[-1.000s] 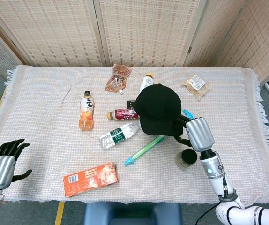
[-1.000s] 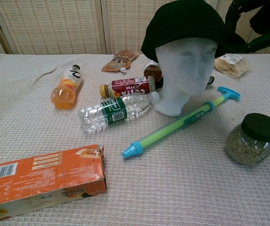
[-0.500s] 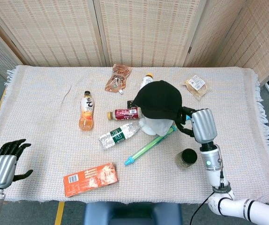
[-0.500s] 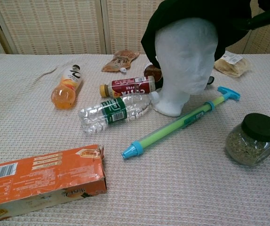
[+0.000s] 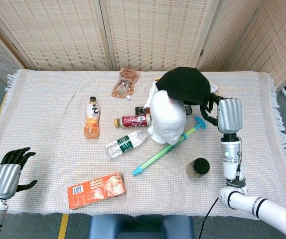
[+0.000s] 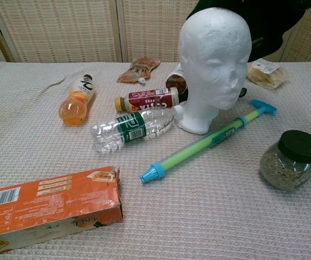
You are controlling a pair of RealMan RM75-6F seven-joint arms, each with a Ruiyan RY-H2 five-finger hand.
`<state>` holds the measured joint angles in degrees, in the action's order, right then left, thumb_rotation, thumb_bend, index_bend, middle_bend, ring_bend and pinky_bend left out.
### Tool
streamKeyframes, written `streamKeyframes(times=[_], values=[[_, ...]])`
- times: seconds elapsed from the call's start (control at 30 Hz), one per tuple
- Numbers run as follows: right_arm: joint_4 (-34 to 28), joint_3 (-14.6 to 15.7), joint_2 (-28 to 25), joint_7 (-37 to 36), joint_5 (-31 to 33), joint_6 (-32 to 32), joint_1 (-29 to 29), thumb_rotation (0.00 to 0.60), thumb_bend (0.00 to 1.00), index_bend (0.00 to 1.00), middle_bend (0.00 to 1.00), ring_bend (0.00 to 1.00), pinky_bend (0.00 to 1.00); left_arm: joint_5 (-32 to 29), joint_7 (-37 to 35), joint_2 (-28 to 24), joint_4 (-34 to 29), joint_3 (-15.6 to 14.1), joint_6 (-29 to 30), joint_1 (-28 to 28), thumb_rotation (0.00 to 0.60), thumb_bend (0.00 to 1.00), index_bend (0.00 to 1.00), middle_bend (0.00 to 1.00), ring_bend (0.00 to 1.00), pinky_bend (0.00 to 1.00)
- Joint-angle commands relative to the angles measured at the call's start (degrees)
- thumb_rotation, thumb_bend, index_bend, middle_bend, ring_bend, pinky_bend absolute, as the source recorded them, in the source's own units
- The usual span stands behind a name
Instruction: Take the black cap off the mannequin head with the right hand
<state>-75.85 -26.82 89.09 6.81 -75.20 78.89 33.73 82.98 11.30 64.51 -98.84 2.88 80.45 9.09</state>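
Observation:
The black cap (image 5: 185,86) hangs above and behind the white mannequin head (image 5: 166,117), lifted off its crown. My right hand (image 5: 226,113) grips the cap at its right side. In the chest view the bare mannequin head (image 6: 214,58) stands upright, with the cap (image 6: 264,21) at the top right edge; the right hand's dark fingers show at the top right of that frame. My left hand (image 5: 7,173) is low at the near left corner, fingers apart, holding nothing.
Around the head lie a clear water bottle (image 5: 127,143), a red bottle (image 5: 131,120), an orange drink bottle (image 5: 91,117), a green-blue pump tube (image 5: 168,152) and a dark-lidded jar (image 5: 199,168). An orange box (image 5: 96,189) lies near the front edge. Snack packets (image 5: 126,82) are at the back.
My right hand rose and moved back to the right with the cap, pulling it up off the mannequin head, whose white crown now shows bare. The left hand stayed still.

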Motion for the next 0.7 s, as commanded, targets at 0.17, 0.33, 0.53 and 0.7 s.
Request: streamKeyframes(times=[0.17,0.33,0.53,0.7], values=[[5.5,0.1,-2.1,-1.5,2.1,-3.6,1.2,0.6,0.55,0.84,0.72,0.99,1.0,-0.3,0.2,0.2,0.0,0.0,-0.3,0.2,0.6,0.1,0.26,0.18,0.15,0.17],[3.3,4.4,-7.3,-2.7,0.6,-4.1,-2.7,0.6,0.55,0.84,0.72,0.99,1.0,-0.6,0.2,0.5,0.2,-0.1,-0.8,0.4,0.6,0.1,0.26,0.18,0.15,0.17],[-1.2,9.6,-13.5,-5.6,-1.5,-4.6,-7.5,0.6,0.55,0.84,0.72,0.99,1.0,-0.2,0.2,0.8,0.2,-0.2,-1.0,0.6,0.6,0.1,0.26,0.18,0.15,0.17],[-1.1,13.2,-14.5,-7.2,-3.1,-5.4,-9.4,0.6,0.55,0.84,0.72,0.99,1.0,-0.1,0.4,1.0,0.0,-0.5,-1.0,0.6,0.6,0.1,0.26,0.18,0.15,0.17]])
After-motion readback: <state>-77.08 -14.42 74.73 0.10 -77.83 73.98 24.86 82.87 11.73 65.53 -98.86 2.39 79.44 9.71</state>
